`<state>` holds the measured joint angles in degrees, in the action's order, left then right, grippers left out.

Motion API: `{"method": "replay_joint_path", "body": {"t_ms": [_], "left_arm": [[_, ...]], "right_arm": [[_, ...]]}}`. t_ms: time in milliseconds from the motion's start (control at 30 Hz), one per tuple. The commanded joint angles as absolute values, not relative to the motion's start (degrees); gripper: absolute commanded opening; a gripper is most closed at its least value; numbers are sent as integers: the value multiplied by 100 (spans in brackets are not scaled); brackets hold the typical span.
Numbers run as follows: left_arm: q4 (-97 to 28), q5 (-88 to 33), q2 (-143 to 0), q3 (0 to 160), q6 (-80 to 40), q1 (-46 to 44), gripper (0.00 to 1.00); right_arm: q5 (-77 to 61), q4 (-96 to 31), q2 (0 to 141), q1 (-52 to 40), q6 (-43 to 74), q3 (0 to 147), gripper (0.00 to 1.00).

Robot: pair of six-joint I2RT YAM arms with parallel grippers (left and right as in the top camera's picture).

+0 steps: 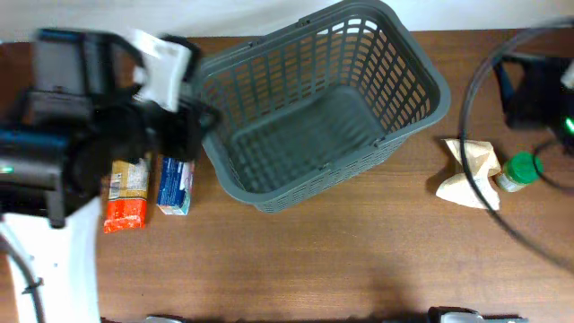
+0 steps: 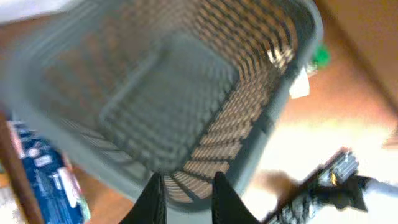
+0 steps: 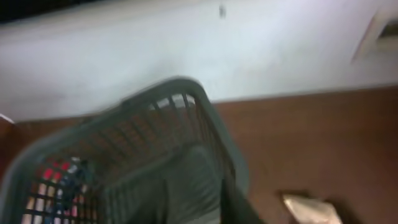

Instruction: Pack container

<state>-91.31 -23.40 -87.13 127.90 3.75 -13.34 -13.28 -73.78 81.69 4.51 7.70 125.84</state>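
Observation:
The container (image 1: 421, 72), a large dark grey slotted basket, stands at the back middle of the table with nothing in it. My left gripper (image 1: 204, 117) hovers at the container's left rim. In the left wrist view the left gripper (image 2: 188, 200) is nearly closed and empty, looking down into the container (image 2: 81, 68). My right arm (image 1: 536, 90) is at the far right. In the right wrist view the right gripper (image 3: 196, 214) looks open and empty, facing the container (image 3: 186, 87) from its right side; this view is dark and blurred.
An orange and yellow packet (image 1: 126, 196) and a blue box (image 1: 175, 184) lie left of the container. A crumpled beige paper bag (image 1: 473, 170) and a green-capped bottle (image 1: 518, 170) lie to its right. A black cable (image 1: 475, 161) loops over the bag.

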Motion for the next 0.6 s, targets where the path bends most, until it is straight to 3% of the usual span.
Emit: {"method": "replay_joint_path", "body": {"t_ms": [0,267,567], "left_arm": [[-9590,-1000,-8766,12875,548,-2585,2],[-9668,-80,-8829,12036,545,-4753,2],[-8632,-290,-8829,10073,528,-4751,2]], "right_arm": [[-1933,-7446,8967,440,1219,12558,4],[-1806,-7505,10237,-56,1402,12558,4],[-1623,-7874,10667,-89,1398,12554,4]]}}
